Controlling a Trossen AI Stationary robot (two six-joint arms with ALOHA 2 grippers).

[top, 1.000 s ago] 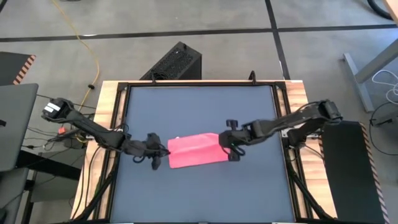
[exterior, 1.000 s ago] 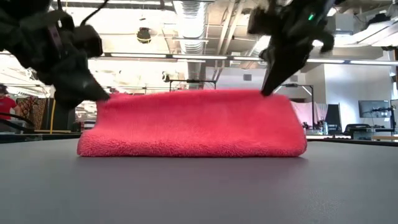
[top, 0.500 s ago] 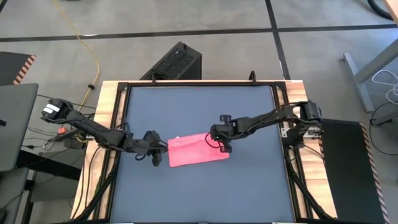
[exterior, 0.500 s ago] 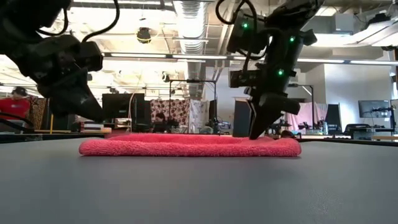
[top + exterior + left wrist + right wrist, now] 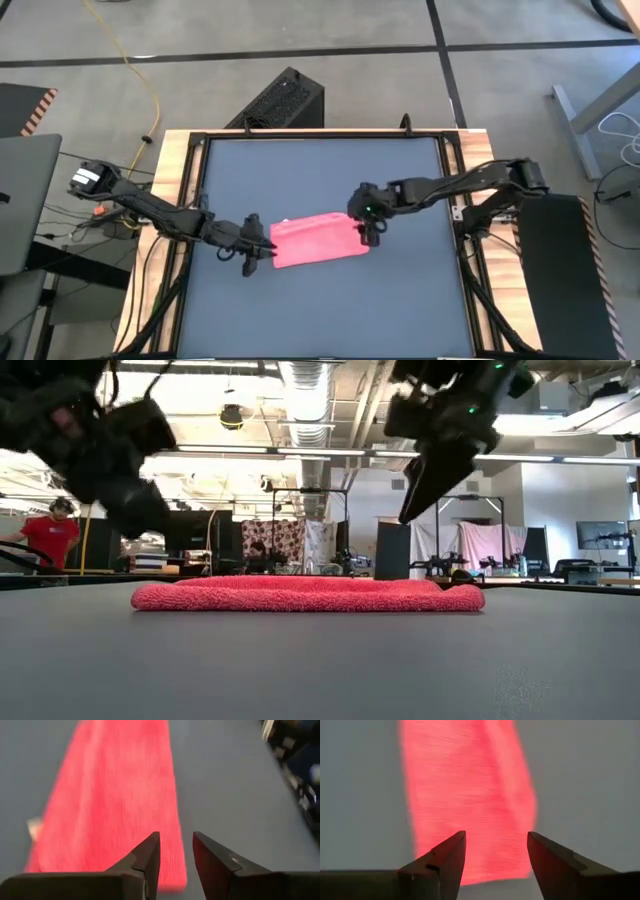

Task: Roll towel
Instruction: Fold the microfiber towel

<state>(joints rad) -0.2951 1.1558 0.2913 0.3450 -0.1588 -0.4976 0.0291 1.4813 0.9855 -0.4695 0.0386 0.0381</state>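
The bright pink towel lies flat and low on the dark grey tabletop, a long narrow strip near the middle. My left gripper hovers at its left end, fingers a little apart, with the towel ahead of them. My right gripper hangs open above the towel's right end, fingers wide over the towel. Neither touches the cloth.
A black box stands beyond the table's far edge. Black metal frame rails run along the table's sides. A person in a red shirt shows in the room behind. Bare tabletop lies in front of and behind the towel.
A second ago both grippers held a part of the towel raised high. They brought it down, so the towel now lies flat. Both have let go and risen clear of it, the right one first moving toward the table's left, then back a little.
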